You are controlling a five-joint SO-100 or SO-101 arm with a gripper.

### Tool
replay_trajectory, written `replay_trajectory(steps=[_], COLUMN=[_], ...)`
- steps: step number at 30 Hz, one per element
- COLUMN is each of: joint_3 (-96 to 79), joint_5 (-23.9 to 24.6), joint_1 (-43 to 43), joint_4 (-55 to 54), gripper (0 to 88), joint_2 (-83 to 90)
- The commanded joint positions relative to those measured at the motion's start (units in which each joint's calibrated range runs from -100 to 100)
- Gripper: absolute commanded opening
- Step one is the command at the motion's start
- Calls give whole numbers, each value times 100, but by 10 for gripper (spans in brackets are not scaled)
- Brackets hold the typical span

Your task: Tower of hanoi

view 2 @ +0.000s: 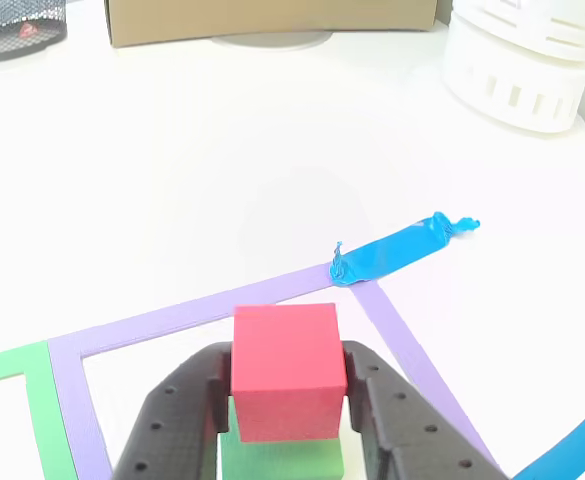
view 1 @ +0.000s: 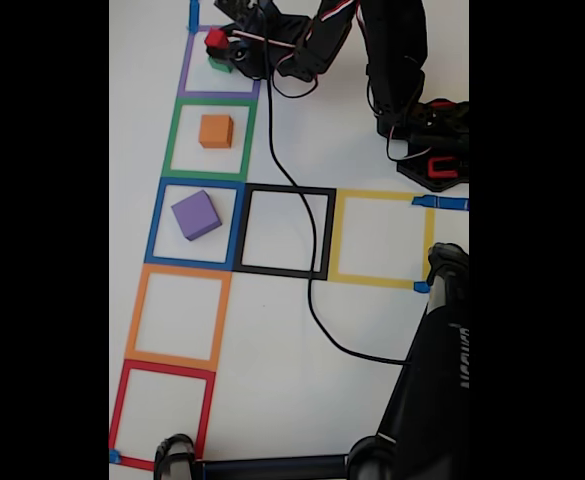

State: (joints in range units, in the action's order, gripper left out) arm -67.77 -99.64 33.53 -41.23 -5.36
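1 red cube (view 2: pixel 285 368) sits clamped between the pincer's (view 2: pixel 288 400) closed fingers, directly above a green cube (view 2: pixel 280 460) inside the purple square (view 1: pixel 186 75), at 12 o'clock in the fixed view.

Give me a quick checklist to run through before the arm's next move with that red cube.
1. Red cube sits between the gripper fingers: ok.
2. Fingers pressing firmly on the red cube: cannot tell.
3. Green block lies under the red cube, inside the purple square: ok.
4. Red cube lifted clear of the green block: cannot tell.
5. Orange cube in the green square, purple cube in the blue square: ok.
6. Black cable crosses the black square: not ok if that square is the target.
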Motion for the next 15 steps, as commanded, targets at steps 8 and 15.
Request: replay_trajectory(steps=[8,15], joint_3=[41,77], joint_5=[-36,-36], joint_1=[41,12], joint_4=[-516,-638], gripper=[42,42], joint_2=[-316,-437])
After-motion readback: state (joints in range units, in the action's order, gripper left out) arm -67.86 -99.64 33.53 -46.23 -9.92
